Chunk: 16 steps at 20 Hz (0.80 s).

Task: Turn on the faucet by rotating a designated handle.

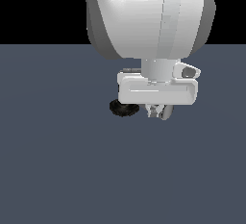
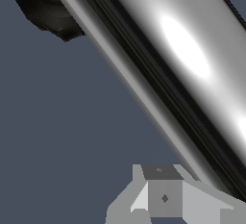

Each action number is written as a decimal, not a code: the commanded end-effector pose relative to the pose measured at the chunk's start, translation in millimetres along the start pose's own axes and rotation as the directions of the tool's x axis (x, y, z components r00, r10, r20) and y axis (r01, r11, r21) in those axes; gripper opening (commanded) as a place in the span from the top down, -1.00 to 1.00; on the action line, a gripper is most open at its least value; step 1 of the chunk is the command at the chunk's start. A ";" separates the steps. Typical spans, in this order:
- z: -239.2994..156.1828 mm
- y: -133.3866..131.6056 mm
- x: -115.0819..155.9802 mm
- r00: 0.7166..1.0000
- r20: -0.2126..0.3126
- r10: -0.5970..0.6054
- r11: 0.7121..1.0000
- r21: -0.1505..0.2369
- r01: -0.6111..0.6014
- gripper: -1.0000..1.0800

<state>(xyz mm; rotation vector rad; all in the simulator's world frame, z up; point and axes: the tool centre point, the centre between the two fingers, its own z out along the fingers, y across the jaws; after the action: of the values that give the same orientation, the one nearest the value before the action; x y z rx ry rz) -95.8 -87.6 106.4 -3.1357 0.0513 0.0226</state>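
Filling most of the wrist view, the handle (image 2: 192, 59) is running as a glossy silver bar slanting across the frame, very close to the lens. One grey finger (image 2: 164, 194) is showing just beside its lower edge; the second finger is not showing, so whether the gripper (image 1: 158, 111) is clenched on the bar or standing released cannot be told.

From the handle outward: the faucet (image 1: 124, 107) is sitting on the dark floor (image 1: 57, 160), its black ridged base poking out just beside the handle, on the exterior view's left of it. The white arm (image 1: 149, 16) is hanging directly above the handle and hiding most of it.

Judging the risk: the bar is looking smooth and round, so a finger pushing on it is likely to slide off instead of turning it. With the grip unconfirmed, a sweep may be missing the bar altogether, or the finger may be riding over it.
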 end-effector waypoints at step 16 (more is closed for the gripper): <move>-1.8 48.4 55.1 1.000 -0.012 0.004 1.000 -0.003 -0.004 1.00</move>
<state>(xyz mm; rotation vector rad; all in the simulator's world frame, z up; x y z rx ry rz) -53.5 -139.1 106.2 -3.1374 0.0796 0.0204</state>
